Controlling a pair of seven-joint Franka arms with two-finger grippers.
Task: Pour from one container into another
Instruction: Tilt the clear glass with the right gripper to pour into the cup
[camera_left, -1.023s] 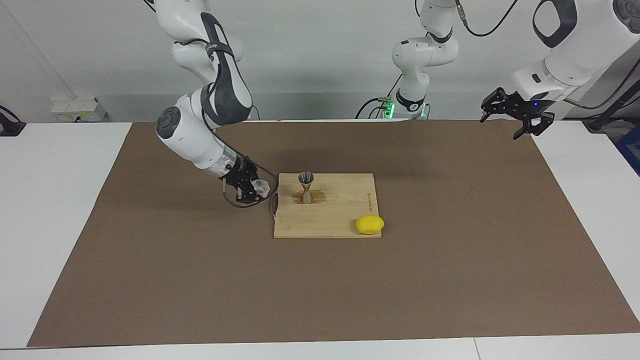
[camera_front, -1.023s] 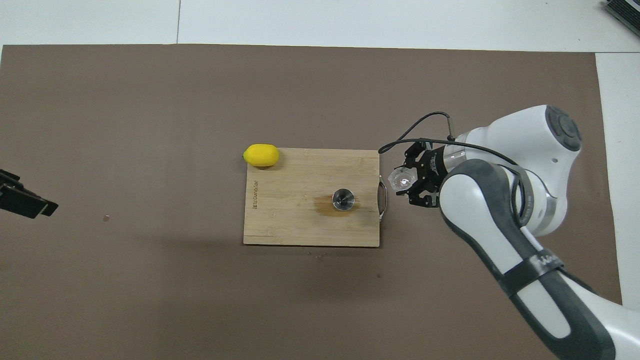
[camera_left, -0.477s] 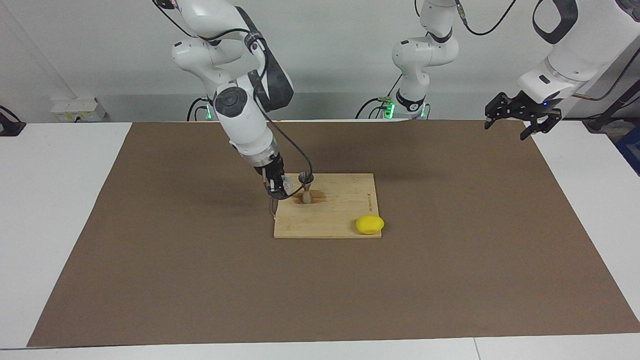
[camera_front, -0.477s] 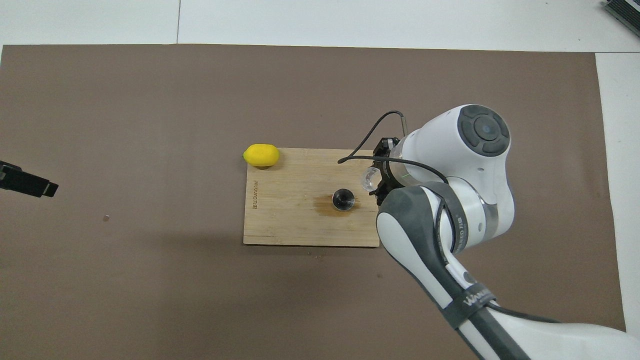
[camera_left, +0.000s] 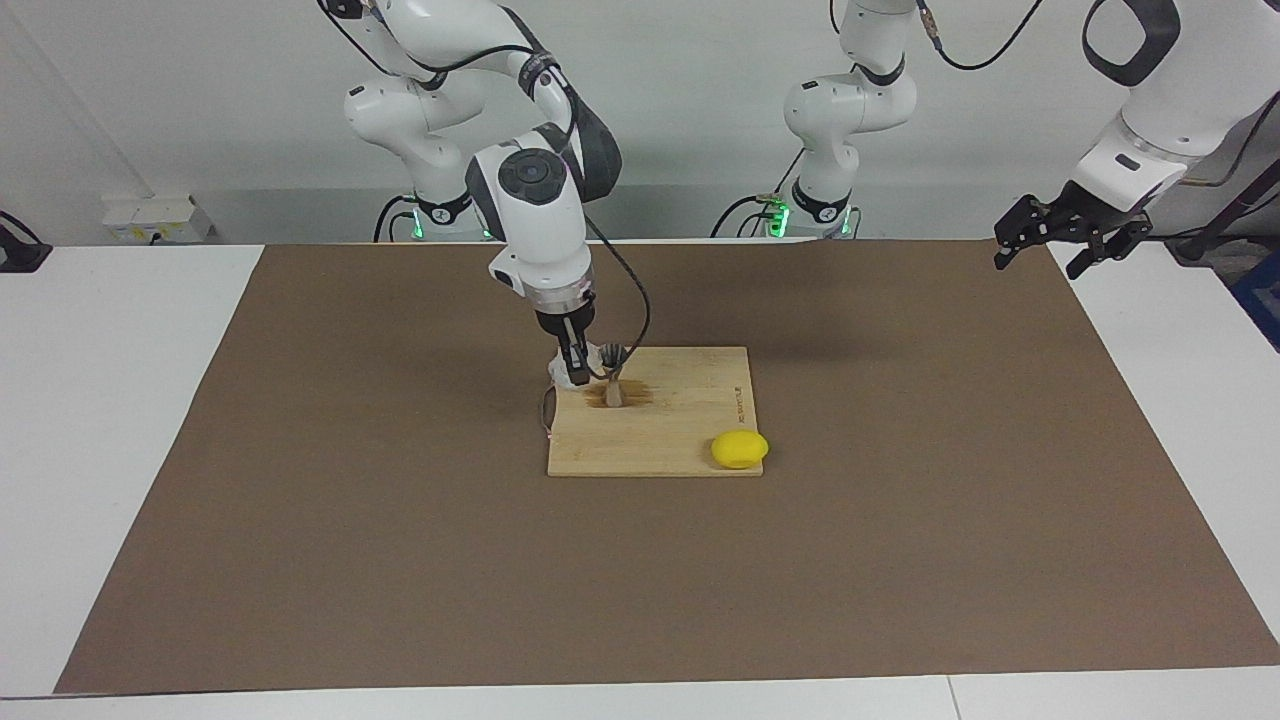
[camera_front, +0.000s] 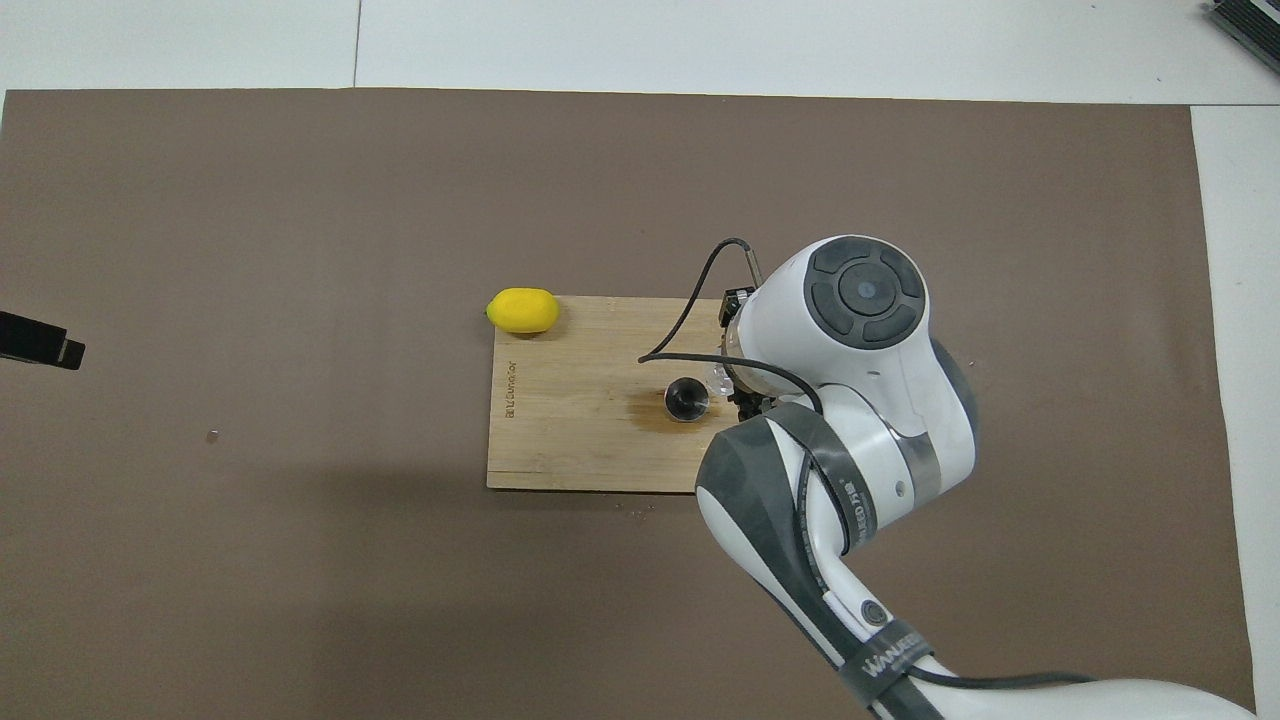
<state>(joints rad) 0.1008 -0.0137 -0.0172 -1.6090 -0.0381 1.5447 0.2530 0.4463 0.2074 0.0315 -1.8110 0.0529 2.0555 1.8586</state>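
Clear cup (camera_left: 566, 373), gripped in right jaws beside jigger (camera_left: 612, 377), shows facing, mostly hidden overhead; left jaws open.

one jigger (camera_left: 613, 377), one cup (camera_left: 566, 374), one lemon (camera_left: 739, 449)

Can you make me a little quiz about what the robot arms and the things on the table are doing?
1. True or false: the lemon sits inside the metal jigger.
2. What does the right gripper hold? A) lemon B) clear cup C) nothing
3. Fill in: the jigger stands upright on the wooden ______.

Key
1. False. The lemon lies at the board's corner, apart from the jigger.
2. B. The right gripper is shut on the cup beside the jigger.
3. Board. The left gripper waits, open, over the table's edge.
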